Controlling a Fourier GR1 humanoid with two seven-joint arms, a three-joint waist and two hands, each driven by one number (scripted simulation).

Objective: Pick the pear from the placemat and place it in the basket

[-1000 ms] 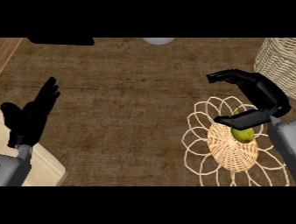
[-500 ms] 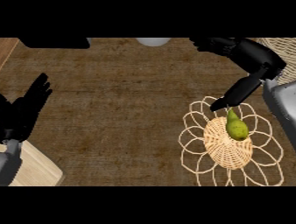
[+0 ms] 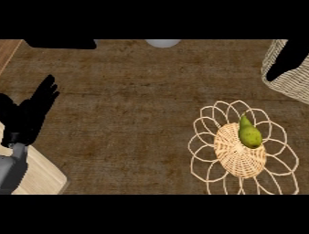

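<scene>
A green pear [image 3: 249, 135] lies on the woven centre of the flower-shaped wicker placemat [image 3: 238, 160] at the lower right, and no hand touches it. The wicker basket [image 3: 304, 89] stands at the upper right edge. My right hand [image 3: 291, 59] shows only as a dark shape in front of the basket's near wall, well above and to the right of the pear. My left hand [image 3: 25, 119] rests open at the left edge with its fingers pointing up, far from the pear.
A light wooden board [image 3: 42, 176] lies at the lower left under my left forearm. At the top edge sit a white round object [image 3: 162, 43] and a black object [image 3: 59, 44]. Brown counter [image 3: 130, 114] spreads between my left hand and the placemat.
My right hand has lifted away from the pear toward the basket, and its forearm has left the view. The pear stays on the placemat. My left hand is unmoved.
</scene>
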